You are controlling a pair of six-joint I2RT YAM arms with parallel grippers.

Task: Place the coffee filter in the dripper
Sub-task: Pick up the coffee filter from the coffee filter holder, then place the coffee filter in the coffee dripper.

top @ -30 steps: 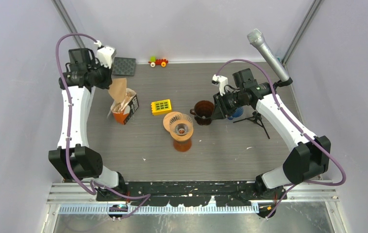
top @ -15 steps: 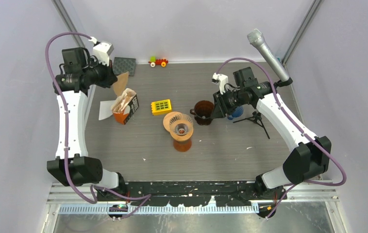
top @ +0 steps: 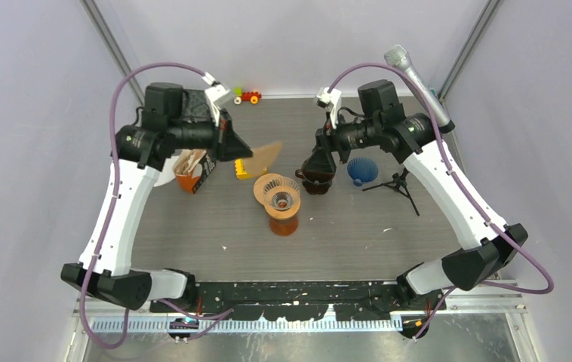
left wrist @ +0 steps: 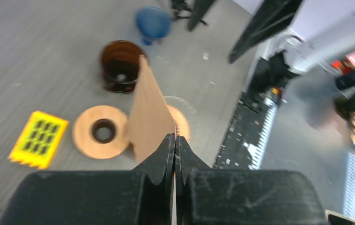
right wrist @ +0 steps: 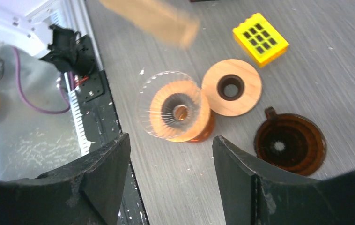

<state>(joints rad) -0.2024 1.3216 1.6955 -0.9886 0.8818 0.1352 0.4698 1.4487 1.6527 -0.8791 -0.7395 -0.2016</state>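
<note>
At the far left, a white paper sheet (top: pixel 161 178) is slightly hidden behind the left arm. The orange-and-black carton (top: pixel 195 172) beside it is slightly covered by the same arm. The left gripper (top: pixel 247 151) is clenched on the flat brown paper coffee filter (top: pixel 269 153). The filter is held in the air, behind and left of the clear ribbed dripper (top: pixel 281 194), and not in it. In the left wrist view it is seen pinched at its lower edge. Only a corner of the yellow studded brick (top: pixel 239 172) is seen from above, though it is shown whole by both wrist cameras. A round wooden ring (top: pixel 264 182) lies just beside the clear ribbed dripper and is partly overlapped by it from above. Further right, the dark brown dripper (top: pixel 315 183) is partly covered by the right gripper (top: pixel 321 162), whose fingers (right wrist: pixel 105 173) are spread wide with nothing between them. A blue cone (top: pixel 361 170), perhaps another dripper, stands by a small black tripod (top: pixel 398 183). The grey microphone (top: pixel 411 72) is cut off below by the right arm.
</note>
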